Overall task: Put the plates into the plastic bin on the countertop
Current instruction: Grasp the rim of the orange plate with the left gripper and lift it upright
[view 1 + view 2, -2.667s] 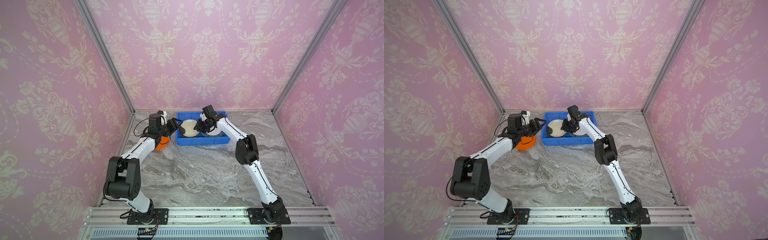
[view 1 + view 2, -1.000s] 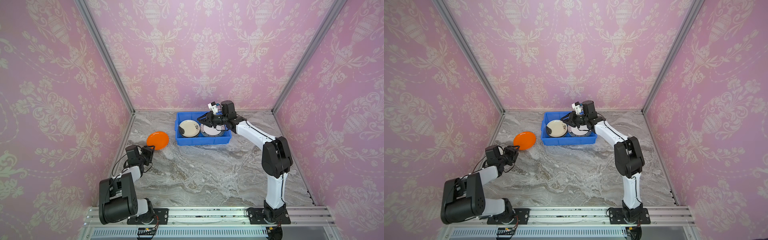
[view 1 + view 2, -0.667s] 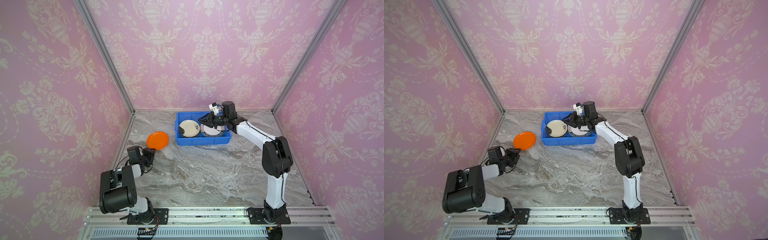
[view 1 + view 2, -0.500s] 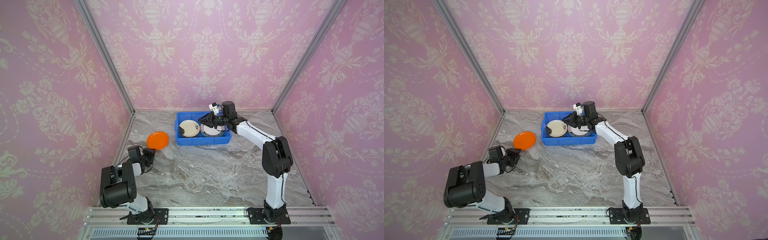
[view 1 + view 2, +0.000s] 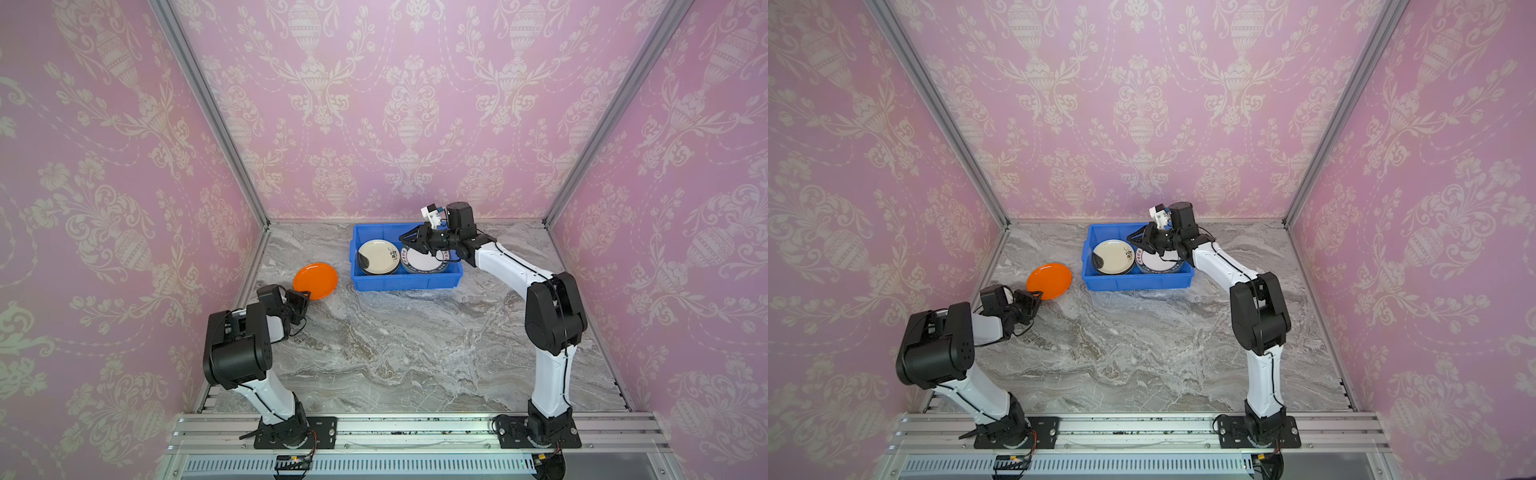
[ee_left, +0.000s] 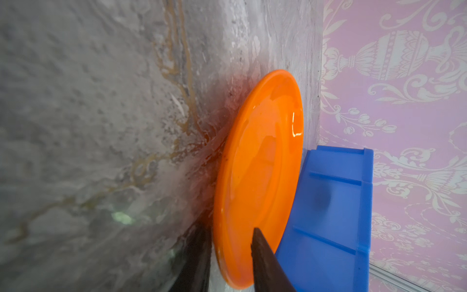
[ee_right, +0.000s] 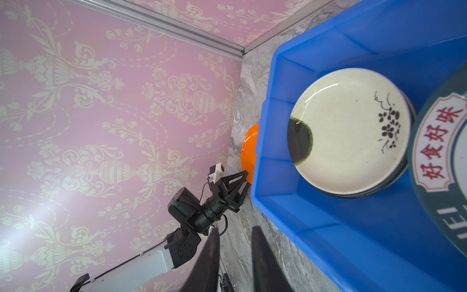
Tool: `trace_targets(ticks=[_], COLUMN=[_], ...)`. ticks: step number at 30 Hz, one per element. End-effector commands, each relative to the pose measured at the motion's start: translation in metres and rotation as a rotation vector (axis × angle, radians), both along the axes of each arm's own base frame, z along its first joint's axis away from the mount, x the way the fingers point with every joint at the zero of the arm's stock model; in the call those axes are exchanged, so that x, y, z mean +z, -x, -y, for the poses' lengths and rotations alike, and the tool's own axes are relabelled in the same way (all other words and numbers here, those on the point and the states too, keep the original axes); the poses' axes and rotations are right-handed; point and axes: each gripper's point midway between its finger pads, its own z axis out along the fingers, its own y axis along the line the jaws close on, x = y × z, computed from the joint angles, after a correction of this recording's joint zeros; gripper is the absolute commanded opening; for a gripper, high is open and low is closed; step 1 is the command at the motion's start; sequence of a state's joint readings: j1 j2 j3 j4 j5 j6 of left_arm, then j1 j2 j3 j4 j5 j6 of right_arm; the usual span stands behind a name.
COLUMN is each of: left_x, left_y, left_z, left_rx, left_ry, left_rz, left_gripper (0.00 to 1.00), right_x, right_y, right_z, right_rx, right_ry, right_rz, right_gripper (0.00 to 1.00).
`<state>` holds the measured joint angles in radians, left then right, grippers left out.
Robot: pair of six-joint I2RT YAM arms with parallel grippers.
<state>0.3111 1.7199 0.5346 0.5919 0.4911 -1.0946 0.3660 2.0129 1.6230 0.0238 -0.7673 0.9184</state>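
Orange plate (image 5: 315, 280) lies flat on the grey marble table (image 5: 395, 353), left of and near the blue bin (image 5: 405, 283). The left hand (image 5: 305, 296) straddles the plate's rim, one finger (image 6: 265, 257) over it and one under, but I cannot tell whether it pinches. Inside the bin, a cream flowered plate (image 5: 378, 257) tops a stack beside a teal-rimmed white plate (image 5: 422, 264). Above them hovers the right hand (image 5: 409, 245), fingers slightly apart and empty.
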Motion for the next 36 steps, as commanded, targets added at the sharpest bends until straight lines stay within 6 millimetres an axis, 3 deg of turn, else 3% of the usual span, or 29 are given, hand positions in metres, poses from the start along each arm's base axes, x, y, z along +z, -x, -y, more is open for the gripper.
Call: trace_targets(ticks=[1,16,24,27,29,36], left_x=[-0.032,-0.042,-0.028,-0.004,0.023,0.168], left_y=[0.015,0.017,0.015,0.015,0.013,0.012], left_z=[0.0,0.001,-0.001,-0.007,-0.01,-0.004], left_rx=[0.028,0.01,0.017,0.05,0.052,-0.012], left_ry=[0.003,-0.017,-0.023,-0.059,-0.116,-0.477], left_rz=[-0.121,-0.163,-0.136,-0.093,-0.054,0.116], left_gripper=[0.28,0.15,0.0,0.0,0.0,0.0], right_x=[0.009,-0.002,-0.002,0.003,0.006,0.024], right_y=[0.0,0.0,0.004,0.007,0.01,0.021], right_z=[0.005,0.015,0.018,0.018,0.019,0.021], right_rx=[-0.014,-0.031,-0.034,-0.025,-0.019,0.012], right_ry=[-0.016,-0.014,-0.011,-0.011,-0.004,0.04], right_rz=[0.02,0.002,0.003,0.011,0.02,0.089], right_gripper=[0.24,0.22,0.22,0.22,0.22,0.26])
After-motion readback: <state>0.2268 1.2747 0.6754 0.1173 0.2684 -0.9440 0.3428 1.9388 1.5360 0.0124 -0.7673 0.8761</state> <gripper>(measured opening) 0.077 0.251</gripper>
